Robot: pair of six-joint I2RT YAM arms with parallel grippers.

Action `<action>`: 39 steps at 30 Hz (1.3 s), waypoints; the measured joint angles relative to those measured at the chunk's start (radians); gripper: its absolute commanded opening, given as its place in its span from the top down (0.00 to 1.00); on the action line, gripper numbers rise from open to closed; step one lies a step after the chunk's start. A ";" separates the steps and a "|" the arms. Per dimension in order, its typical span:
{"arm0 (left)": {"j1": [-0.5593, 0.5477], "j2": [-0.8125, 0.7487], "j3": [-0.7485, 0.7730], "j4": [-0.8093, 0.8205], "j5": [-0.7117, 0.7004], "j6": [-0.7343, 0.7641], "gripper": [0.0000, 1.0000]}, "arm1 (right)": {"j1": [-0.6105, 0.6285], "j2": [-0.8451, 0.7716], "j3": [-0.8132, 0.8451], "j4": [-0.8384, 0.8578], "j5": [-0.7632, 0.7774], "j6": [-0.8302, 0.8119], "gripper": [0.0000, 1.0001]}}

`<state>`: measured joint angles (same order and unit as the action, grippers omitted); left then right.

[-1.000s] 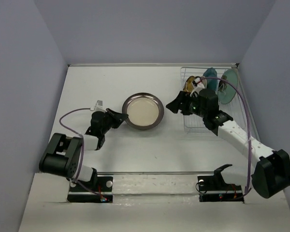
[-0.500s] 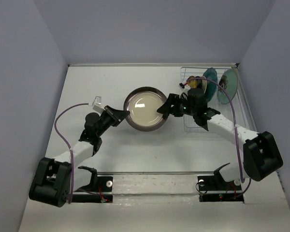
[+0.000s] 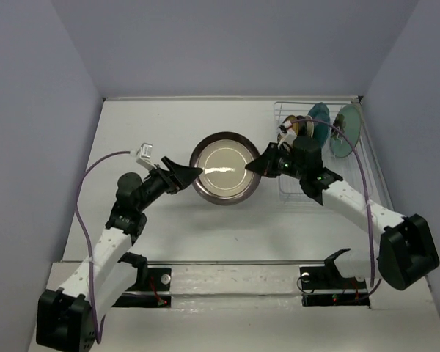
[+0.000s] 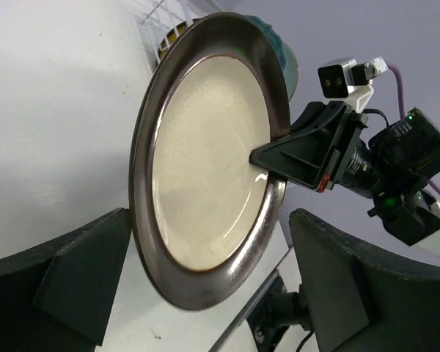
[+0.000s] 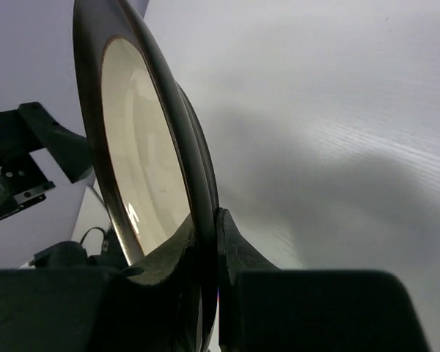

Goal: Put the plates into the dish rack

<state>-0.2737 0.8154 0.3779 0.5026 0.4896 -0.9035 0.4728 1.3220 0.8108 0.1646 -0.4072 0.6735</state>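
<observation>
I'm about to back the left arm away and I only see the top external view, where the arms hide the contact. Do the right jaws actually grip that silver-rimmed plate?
Observer: Yes. In the right wrist view the right jaws are shut on the silver-rimmed cream plate, one finger on each face of its rim.
Operator: And the left jaws?
Observer: In the left wrist view they stand wide open with the plate's rim between them. A gap shows at one finger; at the other I cannot tell contact.
Operator: How deep is the right grip?
Observer: The left wrist view shows its finger reaching past the silver band onto the cream centre.
</observation>
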 measured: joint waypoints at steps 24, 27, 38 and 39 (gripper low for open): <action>-0.053 -0.395 0.214 -0.631 -0.072 0.489 0.01 | -0.352 -0.018 0.649 -0.282 1.072 -0.747 0.93; -0.080 -0.415 0.214 -0.636 -0.077 0.492 0.01 | -0.375 0.064 0.662 -0.256 1.086 -0.842 0.93; -0.130 -0.446 0.214 -0.642 -0.102 0.496 0.01 | -0.385 0.159 0.543 -0.240 1.040 -0.940 0.93; -0.132 -0.446 0.214 -0.643 -0.103 0.496 0.01 | -0.385 0.161 0.519 -0.238 1.036 -0.939 0.93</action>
<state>-0.4061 0.3695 0.5915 -0.1402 0.3870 -0.4080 0.0879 1.4830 1.3296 -0.0734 0.6289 -0.2657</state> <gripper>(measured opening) 0.989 0.139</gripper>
